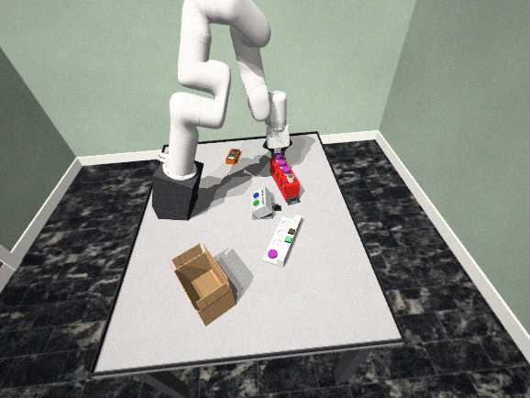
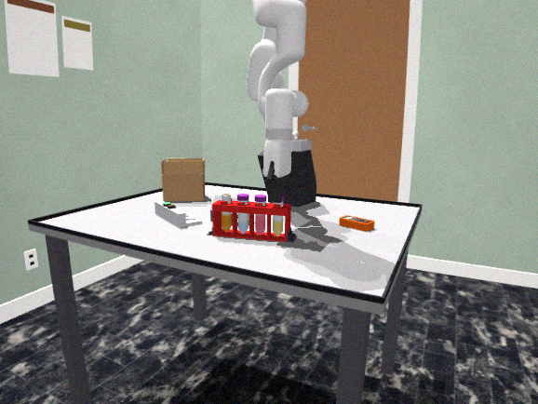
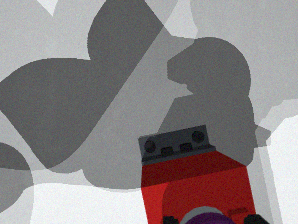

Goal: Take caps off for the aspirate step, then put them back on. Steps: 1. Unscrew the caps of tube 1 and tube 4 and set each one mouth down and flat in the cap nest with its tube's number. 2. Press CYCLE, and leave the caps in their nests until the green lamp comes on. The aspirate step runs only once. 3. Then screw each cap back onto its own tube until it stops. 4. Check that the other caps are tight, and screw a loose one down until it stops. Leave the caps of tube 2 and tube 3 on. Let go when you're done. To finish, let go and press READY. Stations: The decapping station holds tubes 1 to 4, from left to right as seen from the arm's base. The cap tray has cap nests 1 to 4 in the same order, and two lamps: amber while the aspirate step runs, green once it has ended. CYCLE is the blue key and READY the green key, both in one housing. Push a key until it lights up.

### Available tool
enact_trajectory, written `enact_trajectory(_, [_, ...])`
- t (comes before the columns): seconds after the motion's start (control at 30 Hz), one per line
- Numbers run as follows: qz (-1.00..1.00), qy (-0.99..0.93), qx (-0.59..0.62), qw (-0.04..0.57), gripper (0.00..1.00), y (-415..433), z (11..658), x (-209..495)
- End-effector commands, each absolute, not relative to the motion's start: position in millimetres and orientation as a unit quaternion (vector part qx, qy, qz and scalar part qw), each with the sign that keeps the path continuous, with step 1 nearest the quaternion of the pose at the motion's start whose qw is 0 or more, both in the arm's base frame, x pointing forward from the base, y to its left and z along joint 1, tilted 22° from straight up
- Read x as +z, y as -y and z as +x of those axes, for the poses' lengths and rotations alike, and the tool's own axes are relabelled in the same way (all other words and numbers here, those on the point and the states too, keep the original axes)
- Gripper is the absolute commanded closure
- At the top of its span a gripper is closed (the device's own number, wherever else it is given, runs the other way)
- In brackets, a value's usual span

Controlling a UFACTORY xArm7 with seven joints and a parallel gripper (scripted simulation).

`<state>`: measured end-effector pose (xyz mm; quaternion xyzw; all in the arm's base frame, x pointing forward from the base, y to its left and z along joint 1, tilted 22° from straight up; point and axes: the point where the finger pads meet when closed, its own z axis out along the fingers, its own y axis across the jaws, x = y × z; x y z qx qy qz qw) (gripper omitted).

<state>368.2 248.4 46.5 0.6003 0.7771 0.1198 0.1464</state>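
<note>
The arm (image 1: pixel 197 78) is glossy white, built of thick rounded tube segments with bulging elbow joints, and stands on a dark grey box pedestal (image 1: pixel 160 202).

Three cameras are covering one worktop (image 1: pixel 321 293) from above, from the side and from the wrist.
The top view is looking steeply down from afar; the exterior view is facing level across a corner toward the door (image 2: pixel 354 93); the wrist view is staring down, close. All are sharing the red tube rack (image 1: pixel 288 188) (image 2: pixel 251 233) (image 3: pixel 195 190).
</note>
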Motion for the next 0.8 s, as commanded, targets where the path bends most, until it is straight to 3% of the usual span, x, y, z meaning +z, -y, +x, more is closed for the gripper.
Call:
enact_trajectory(0.0, [0.659,-0.728,0.13,0.14,1.0,-249.4,368.8,47.0])
enact_trajectory(0.23, [0.677,-0.711,0.134,0.136,1.0,-249.4,368.9,47.0])
enact_trajectory(0.27, [0.677,-0.711,0.134,0.136,0.54,-249.4,368.9,47.0])
enact_trajectory(0.77, [0.634,-0.75,0.125,0.144,0.54,-249.4,368.5,47.9])
